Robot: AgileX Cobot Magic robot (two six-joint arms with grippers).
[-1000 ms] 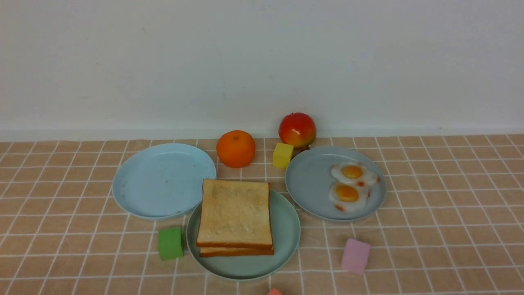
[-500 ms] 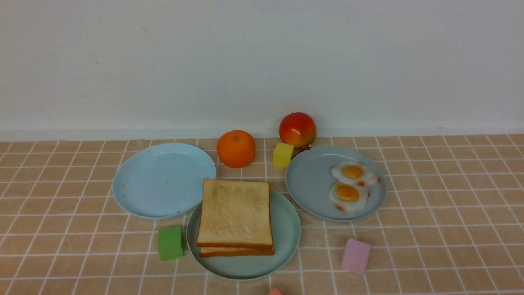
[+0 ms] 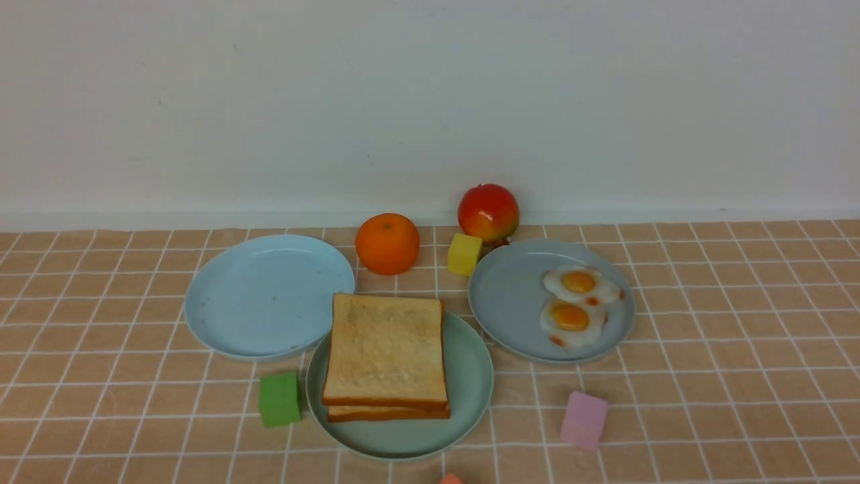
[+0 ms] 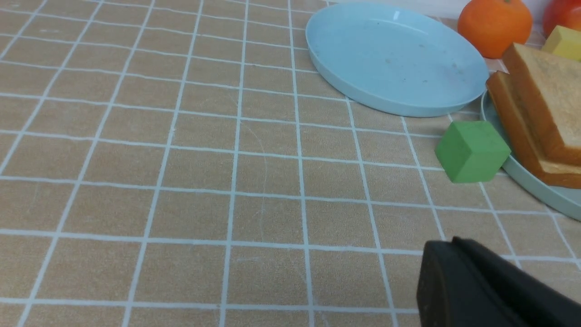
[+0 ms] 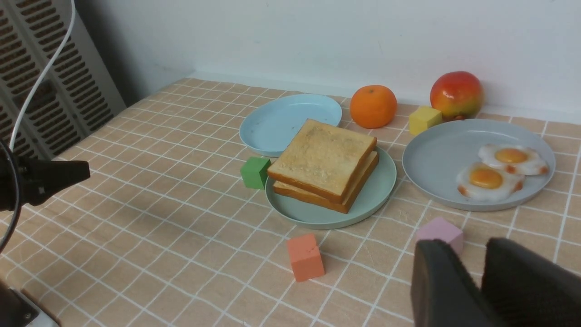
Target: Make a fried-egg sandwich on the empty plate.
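Two square golden toast slices (image 3: 385,349) lie stacked on the mint-green plate (image 3: 470,376); no egg shows between them. Two fried eggs (image 3: 571,316) with orange yolks lie on the grey-blue plate (image 3: 510,302). Neither gripper shows in the front view. My left gripper (image 4: 447,245) has its dark fingers pressed together, low over the cloth, apart from the green cube (image 4: 472,150). My right gripper (image 5: 483,247) is high above the table with a narrow gap between its fingertips and holds nothing.
An empty pale sky-blue plate (image 3: 269,296) sits at the left. An orange (image 3: 387,243), a red apple (image 3: 488,212) and a yellow cube (image 3: 463,254) stand behind. A green cube (image 3: 279,398), a pink cube (image 3: 583,419) and an orange-red cube (image 5: 305,256) lie in front.
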